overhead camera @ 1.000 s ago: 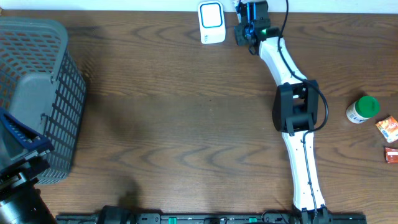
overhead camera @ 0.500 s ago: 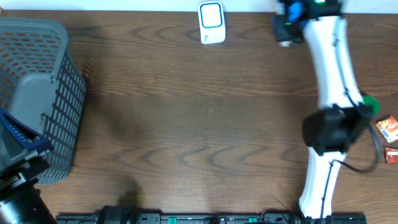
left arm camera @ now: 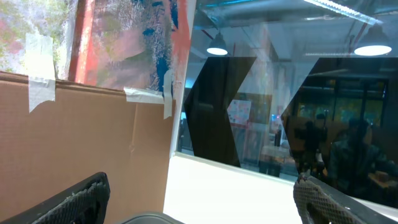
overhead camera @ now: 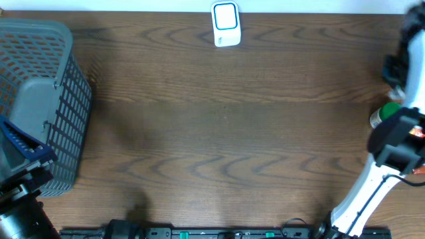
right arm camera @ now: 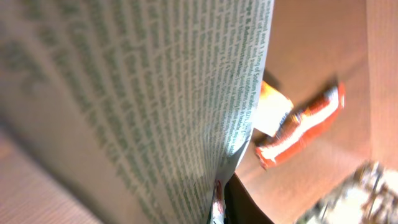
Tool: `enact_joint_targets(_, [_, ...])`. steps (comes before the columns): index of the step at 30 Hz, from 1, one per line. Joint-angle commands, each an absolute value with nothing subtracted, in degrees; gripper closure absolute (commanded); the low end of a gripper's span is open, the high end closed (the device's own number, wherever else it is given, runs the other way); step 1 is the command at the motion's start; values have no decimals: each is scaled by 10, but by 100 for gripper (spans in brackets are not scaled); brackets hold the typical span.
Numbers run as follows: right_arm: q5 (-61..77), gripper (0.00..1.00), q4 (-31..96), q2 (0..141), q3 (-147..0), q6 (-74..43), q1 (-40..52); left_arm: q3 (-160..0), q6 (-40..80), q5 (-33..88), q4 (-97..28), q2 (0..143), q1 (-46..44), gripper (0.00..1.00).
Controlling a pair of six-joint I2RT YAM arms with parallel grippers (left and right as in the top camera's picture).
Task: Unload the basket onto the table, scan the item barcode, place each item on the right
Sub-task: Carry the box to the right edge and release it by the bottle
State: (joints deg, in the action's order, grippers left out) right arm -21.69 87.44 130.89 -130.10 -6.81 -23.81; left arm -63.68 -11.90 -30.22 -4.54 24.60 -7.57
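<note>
The white and blue scanner [overhead camera: 226, 24] stands at the table's far edge, in the middle. The item, a white packet with green print [right arm camera: 143, 93], fills most of the right wrist view. My right gripper [right arm camera: 221, 200] is shut on its lower edge, with one dark finger [right arm camera: 244, 200] showing beside it. My right arm [overhead camera: 393, 143] reaches up along the table's right edge, far from the scanner, and its tip is blurred. No barcode shows. My left gripper [left arm camera: 205, 205] stands open and empty, facing a window and cardboard.
A grey mesh basket [overhead camera: 63, 99] stands at the left, with my left arm [overhead camera: 20, 199] just in front of it. A green-capped bottle [overhead camera: 387, 113] and red and orange packets [right arm camera: 298, 127] lie on the table under my right arm.
My right arm has swung from beside the scanner across to the table's right edge, carrying the packet. The left arm has not moved.
</note>
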Motion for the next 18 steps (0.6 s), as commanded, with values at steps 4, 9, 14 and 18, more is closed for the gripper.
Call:
enact_joint_targets(4, [-169, 93, 853, 1308, -1231, -116, -346, -644, -124, -307, -43, 244, -73, 5])
enact_joint_targets(9, [-47, 1, 867, 1307, -1258, -79, -407, -644, -124, -307, -43, 244, -73, 5])
enact_joint_targets(14, [73, 1, 922, 1306, -1350, -66, -446, -644, -124, -307, -43, 244, -73, 5])
enact_joint_targets(18, [148, 1, 973, 1288, -1428, -65, -453, -644, -124, -307, -43, 244, -73, 5])
